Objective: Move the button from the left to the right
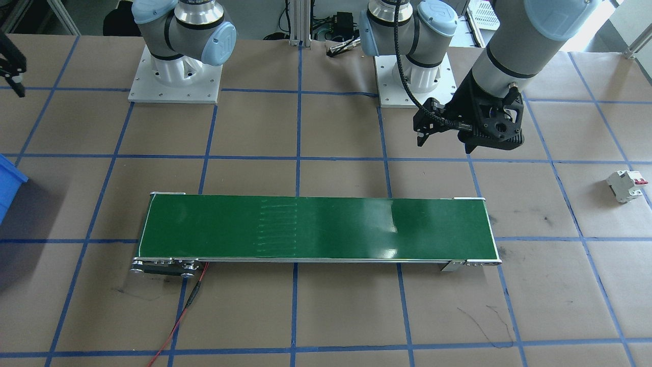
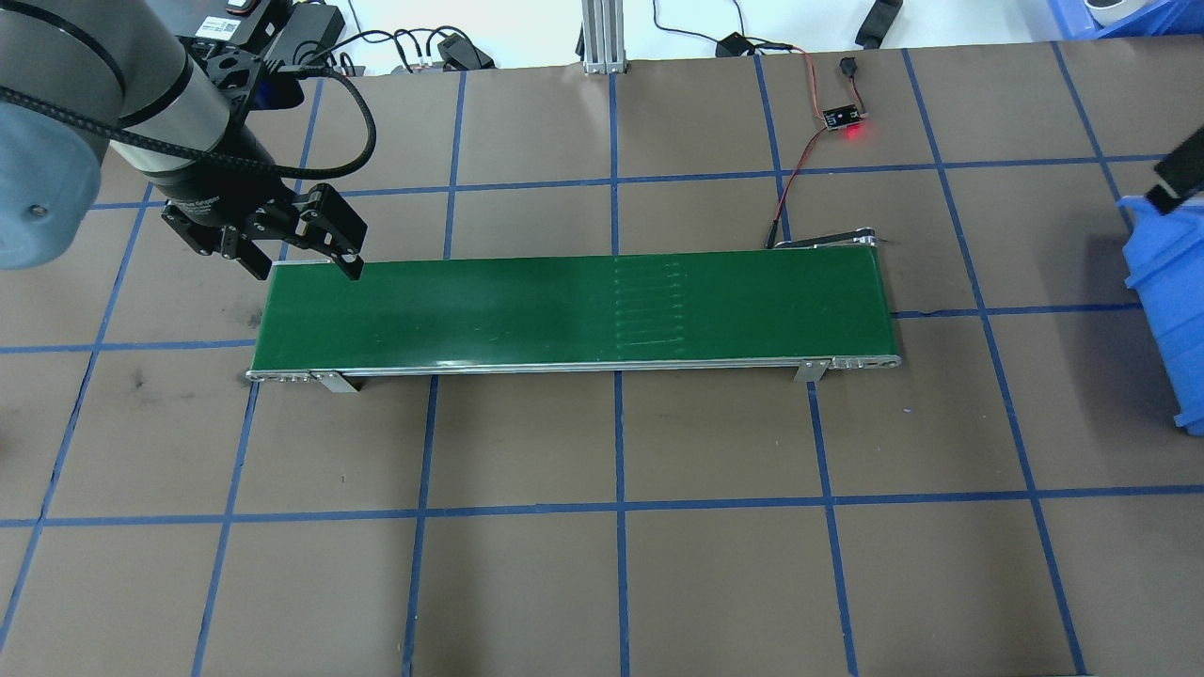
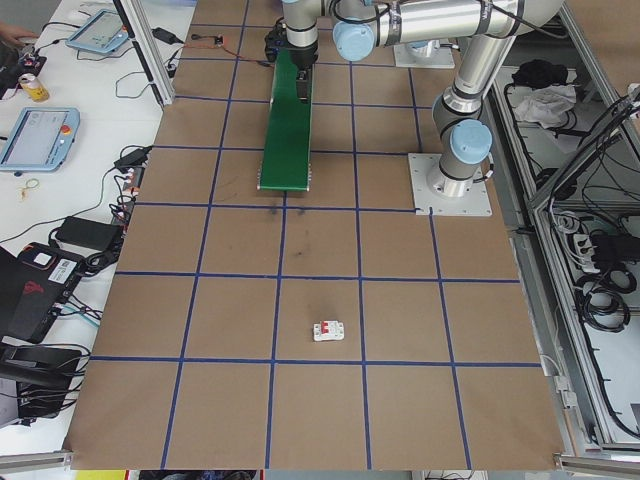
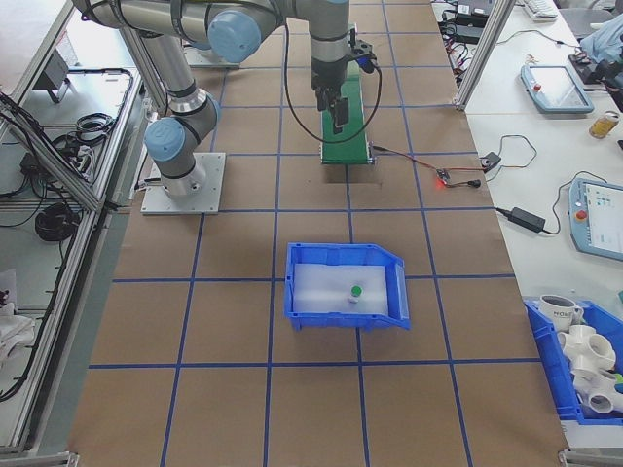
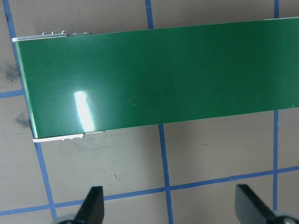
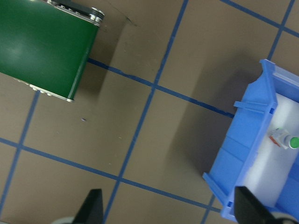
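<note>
The button [image 4: 356,291], with its round green cap, lies inside the blue bin [image 4: 341,321] beyond the conveyor's right end; the right wrist view shows the button [image 6: 286,140] on the bin's white floor. My right gripper [image 6: 170,211] hangs open and empty high over the bare table between the conveyor's end and the bin. My left gripper [image 2: 306,271] is open and empty too, above the conveyor's near long edge, a little in from its left end; its fingertips [image 5: 96,200] stand wide apart in the left wrist view.
The green conveyor belt [image 2: 564,306] runs across the table's middle with nothing on it. A white circuit breaker with a red switch [image 1: 626,184] lies far out on the left side. A small board with a red light [image 2: 844,118] and wires sit behind the belt.
</note>
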You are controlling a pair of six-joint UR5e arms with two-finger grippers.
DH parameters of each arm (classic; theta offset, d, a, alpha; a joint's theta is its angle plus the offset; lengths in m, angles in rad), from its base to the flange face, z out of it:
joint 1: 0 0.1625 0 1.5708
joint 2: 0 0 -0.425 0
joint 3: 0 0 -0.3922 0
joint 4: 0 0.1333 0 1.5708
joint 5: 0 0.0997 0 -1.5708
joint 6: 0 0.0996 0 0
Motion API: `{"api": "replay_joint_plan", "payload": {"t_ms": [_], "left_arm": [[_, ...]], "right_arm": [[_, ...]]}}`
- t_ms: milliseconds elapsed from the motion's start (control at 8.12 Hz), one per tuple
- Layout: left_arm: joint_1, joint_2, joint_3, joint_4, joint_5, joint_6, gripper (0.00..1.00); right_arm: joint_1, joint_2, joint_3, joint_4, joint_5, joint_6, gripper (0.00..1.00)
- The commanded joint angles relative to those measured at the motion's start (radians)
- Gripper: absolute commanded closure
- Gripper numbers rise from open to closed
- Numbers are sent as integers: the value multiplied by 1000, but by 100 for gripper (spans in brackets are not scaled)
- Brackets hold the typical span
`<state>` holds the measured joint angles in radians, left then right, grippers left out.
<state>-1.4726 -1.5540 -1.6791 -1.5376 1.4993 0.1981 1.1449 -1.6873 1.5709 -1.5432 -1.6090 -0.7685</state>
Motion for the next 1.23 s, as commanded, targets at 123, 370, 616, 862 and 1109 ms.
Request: {"api": "replay_joint_plan", "payload": {"t_ms": [123,370,616,862,1109], "left_arm": [[0,0,-5,-1,7,11,0],[0,0,-7,-1,6,11,0],[0,0,-5,1,6,11,0],[0,0,-7,1,5,14,0],[0,2,-7,1,6,15,0]], "right_arm": [[333,-2,0,14,-3,497,0],[458,21,1,5,-3,639,0],[469,21,1,5,-3,641,0],[470,21,1,3,-5,641,0],[470,21,1,2,-31,638,0]]}}
